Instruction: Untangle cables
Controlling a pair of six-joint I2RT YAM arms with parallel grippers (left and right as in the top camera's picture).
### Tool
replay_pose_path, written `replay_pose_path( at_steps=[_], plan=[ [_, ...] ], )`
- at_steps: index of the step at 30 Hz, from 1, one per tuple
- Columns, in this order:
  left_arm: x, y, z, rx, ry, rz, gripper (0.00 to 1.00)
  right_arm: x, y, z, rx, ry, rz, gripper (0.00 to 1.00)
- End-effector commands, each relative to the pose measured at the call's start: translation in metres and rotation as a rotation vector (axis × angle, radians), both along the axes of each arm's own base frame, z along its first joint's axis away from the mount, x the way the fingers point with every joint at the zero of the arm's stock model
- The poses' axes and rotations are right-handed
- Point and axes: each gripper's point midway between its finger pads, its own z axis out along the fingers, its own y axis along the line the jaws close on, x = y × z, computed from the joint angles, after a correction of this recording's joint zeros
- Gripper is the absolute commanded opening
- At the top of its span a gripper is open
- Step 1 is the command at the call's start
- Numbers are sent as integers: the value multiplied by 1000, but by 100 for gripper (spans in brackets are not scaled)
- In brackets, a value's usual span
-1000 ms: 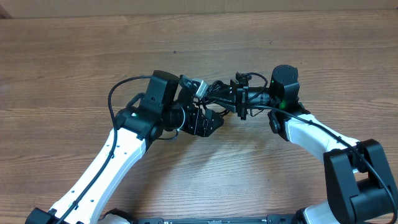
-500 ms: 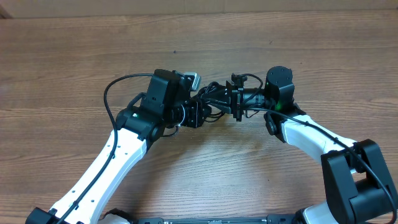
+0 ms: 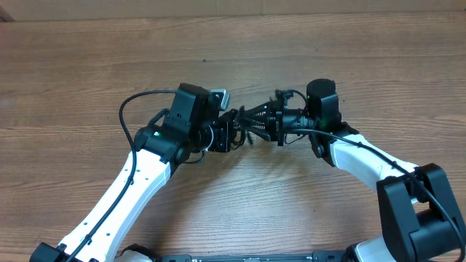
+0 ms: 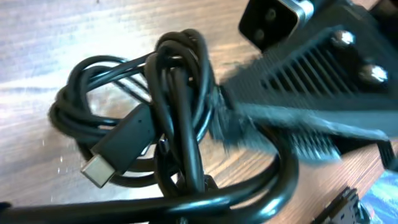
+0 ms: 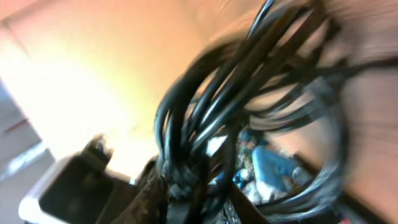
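Closer together now at frame centre, the grippers are at the cables (image 4: pixel 177 93) (light, limp, slippery). The right gripper is part open. I cannot tell the left gripper's state. Judged best hold: beside the plug (image 4: pixel 115 152).

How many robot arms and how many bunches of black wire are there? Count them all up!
robot arms: 2, the left arm and the right arm
black wire bunch: 1
total: 3

The cables (image 5: pixel 211 112) are a motion-smeared blur in the right wrist view. Beside the cables, a ribbed black piece (image 4: pixel 292 81) is blurred and cut off by the edge.
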Motion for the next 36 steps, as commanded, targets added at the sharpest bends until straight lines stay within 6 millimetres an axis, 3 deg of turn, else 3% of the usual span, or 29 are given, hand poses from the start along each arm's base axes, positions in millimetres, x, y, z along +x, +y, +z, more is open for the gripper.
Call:
replay_pose_path(
  at_steps=[1, 8, 17, 21, 25, 30, 36],
  plan=[
    [-6, -3, 3, -5, 9, -40, 4, 20, -17, -11, -124, -180, -83, 25],
    [-23, 16, -16, 94, 104, -7, 4, 23, -23, -19, -202, -390, -39, 26],
    [-39, 30, -26, 85, 292, 159, 4, 24, -23, -17, -273, -756, 65, 44],
    [-33, 36, -23, 29, 341, 240, 4, 25, -20, -6, -256, -894, 91, 50],
    [-25, 37, -16, -45, 357, 272, 4, 21, -10, 19, -186, -1089, 127, 53],
    [-11, 27, -3, -155, 344, 291, 4, 11, 11, 42, -143, -1386, 178, 53],
    [-7, 10, 14, -284, 379, 283, 4, -3, 33, 43, -172, -1700, 261, 28]
  ],
)
